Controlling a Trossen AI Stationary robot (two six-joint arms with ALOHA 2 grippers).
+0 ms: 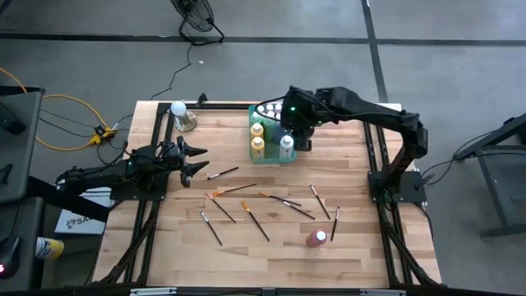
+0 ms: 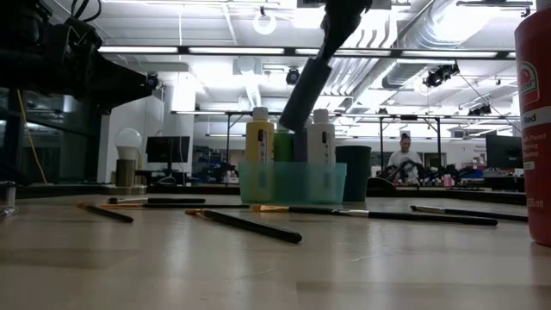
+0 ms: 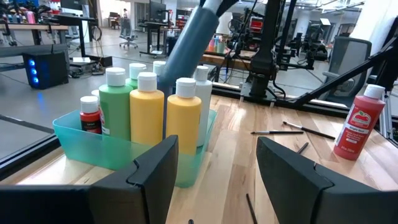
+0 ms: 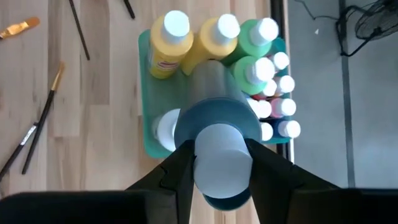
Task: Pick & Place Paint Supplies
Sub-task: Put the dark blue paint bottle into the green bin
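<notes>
A teal bin (image 1: 271, 156) at the table's far middle holds several white-capped paint bottles, yellow (image 4: 169, 43), green (image 4: 252, 71) and smaller ones. My right gripper (image 1: 289, 123) is above the bin, shut on a grey-blue bottle (image 4: 211, 87) that slants down into it. The bottle also shows in the left wrist view (image 3: 193, 37) and the low view (image 2: 301, 90). My left gripper (image 1: 196, 159) is open and empty at the table's left, pointing toward the bin. Several thin paintbrushes (image 1: 261, 226) lie on the wood. A red bottle (image 1: 317, 238) stands near the front right. My right gripper pinches the grey-blue bottle between its two fingers (image 4: 180, 165) at its upper end, beside the white cap (image 4: 222, 163). The fingers come from above, slanting down. The bottle is tilted, and its lower end is down in the bin among the other bottles.
A clear object with a white ball top (image 1: 179, 115) stands at the far left corner. An orange-tipped brush (image 1: 223, 191) and dark brushes (image 1: 320, 201) lie across the table's middle. The red bottle also shows in the left wrist view (image 3: 356, 124). Black frame rails run along both sides.
</notes>
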